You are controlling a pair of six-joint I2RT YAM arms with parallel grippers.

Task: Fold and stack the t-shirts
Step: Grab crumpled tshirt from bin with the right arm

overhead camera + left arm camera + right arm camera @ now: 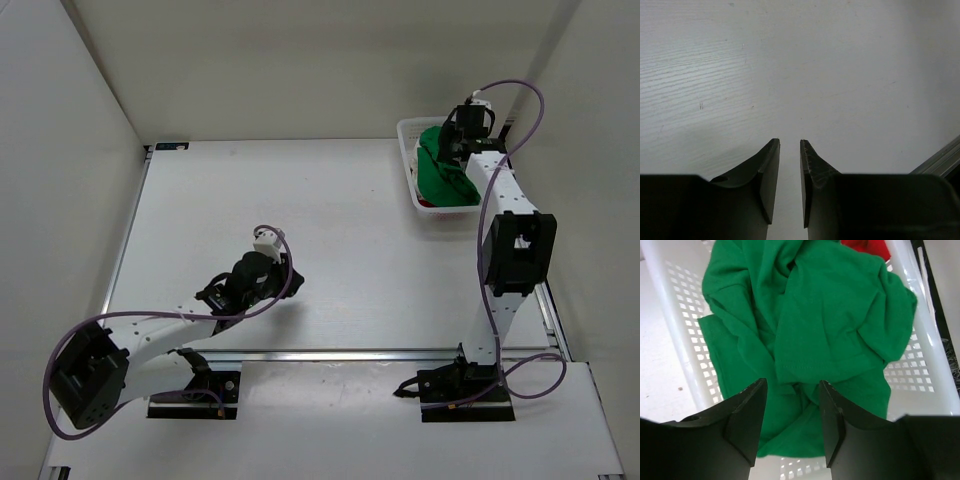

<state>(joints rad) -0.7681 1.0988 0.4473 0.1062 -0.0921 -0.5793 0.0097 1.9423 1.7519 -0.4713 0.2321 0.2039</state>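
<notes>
"Right wrist view: our right gripper hangs over the basket, jaws spread, nothing between them. The green shirt lies crumpled just below."

"Why there?"

"The green shirt is on top of the pile, so we judge it is the one to lift out first. A bit of red shirt shows at the far end, under the green. We see no white one; it may be buried."

"And our left gripper?"

"Low over bare table, well apart from the basket, jaws parted by a narrow gap, gripping nothing. We read that as waiting where the shirt should be spread for folding."

"So nothing is folded yet?"

"None that we can see. The task looks to be at its start. The next move calls for a deep pinch into a fold, since loose cloth slips from a shallow one, and the red shirt could be dragged up along with the green."
</notes>
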